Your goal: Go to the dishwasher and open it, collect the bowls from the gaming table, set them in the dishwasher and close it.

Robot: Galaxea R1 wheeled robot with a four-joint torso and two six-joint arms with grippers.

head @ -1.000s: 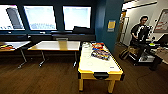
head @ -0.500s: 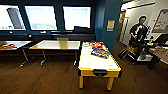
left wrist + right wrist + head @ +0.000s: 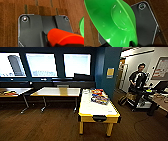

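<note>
1. Bowls: a bright green shallow plastic bowl (image 3: 115, 25) sits close in the right wrist view, tilted over brown carpet (image 3: 11, 25); an orange plastic bowl (image 3: 63, 37) sits close in the left wrist view.
2. Each hand appears closed on its bowl.
3. Long white-topped table with yellow edge (image 3: 96, 107) stands ahead, carrying colourful packets (image 3: 100, 99).
4. Person (image 3: 137, 79) stands at far right.
</note>
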